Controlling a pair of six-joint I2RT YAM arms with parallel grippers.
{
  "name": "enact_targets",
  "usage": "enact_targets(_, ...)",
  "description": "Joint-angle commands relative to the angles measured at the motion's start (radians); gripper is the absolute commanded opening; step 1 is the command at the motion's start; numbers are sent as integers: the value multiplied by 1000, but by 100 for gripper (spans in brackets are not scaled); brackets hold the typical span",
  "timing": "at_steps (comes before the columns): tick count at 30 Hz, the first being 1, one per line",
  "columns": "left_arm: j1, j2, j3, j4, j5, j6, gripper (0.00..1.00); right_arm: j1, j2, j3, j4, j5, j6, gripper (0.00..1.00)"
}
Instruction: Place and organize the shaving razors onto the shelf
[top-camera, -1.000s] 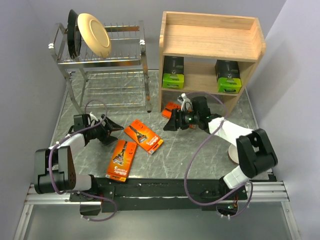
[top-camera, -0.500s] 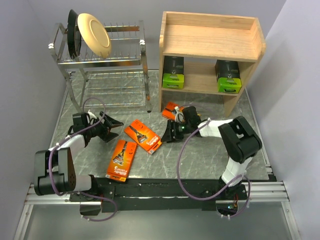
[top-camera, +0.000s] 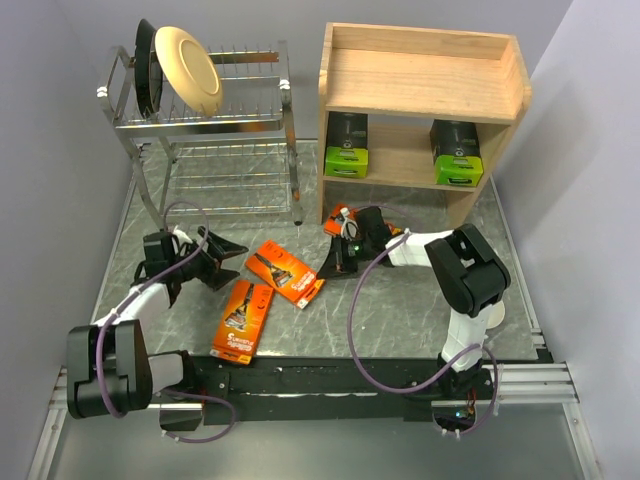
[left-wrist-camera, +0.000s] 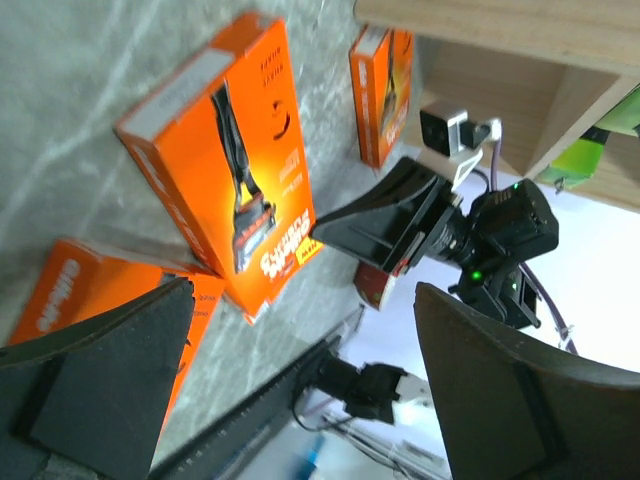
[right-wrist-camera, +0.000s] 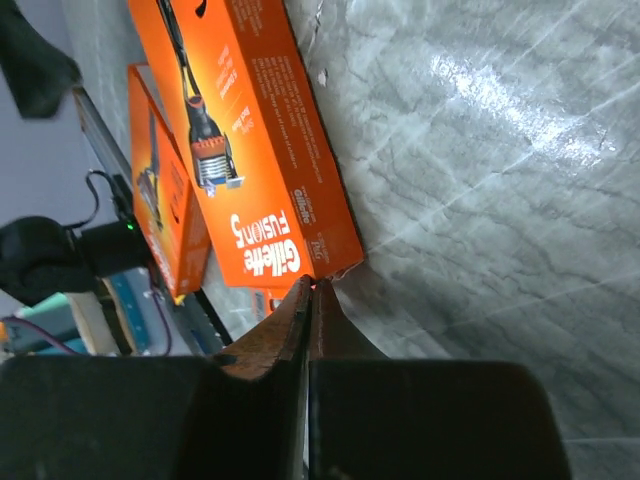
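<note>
- The wooden shelf is standing at the table's back right, holding the left black pack and right black pack, both green-ended, on its lower tier.
- The middle orange pack, near orange pack and far orange pack are lying flat on the table, each showing a razor picture.
- The left gripper is gaping wide beside the middle orange pack, gripping nothing.
- The right gripper is pressing its fingers together on nothing, its tips sitting at that pack's corner.
</note>
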Motion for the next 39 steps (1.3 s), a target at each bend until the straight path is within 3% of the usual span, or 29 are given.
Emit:
enact_targets(1, -63, 40, 10, 97, 50, -57, 97, 7, -60, 60, -9, 28, 106, 0)
enact_targets(10, -149, 237, 105, 151, 52, -169, 95, 37, -134, 121, 31, 55, 301, 0)
enact_targets(24, -196, 326, 134, 195, 27, -310, 93, 75, -174, 98, 51, 118, 398, 0)
enact_targets(30, -187, 334, 122, 289, 50, -346, 66, 112, -183, 100, 66, 117, 321, 0)
enact_targets(31, -186, 329, 108, 303, 53, -343, 53, 113, -193, 94, 66, 120, 320, 0)
enact_targets(33, -178, 315, 87, 340, 61, -338, 42, 115, -203, 69, 66, 126, 306, 2)
enact_targets(36, -160, 305, 54, 334, 64, -317, 39, 113, -215, 43, 54, 134, 290, 4)
enact_targets(39, -137, 305, 34, 372, 75, -292, 37, 112, -218, 20, 51, 135, 287, 21)
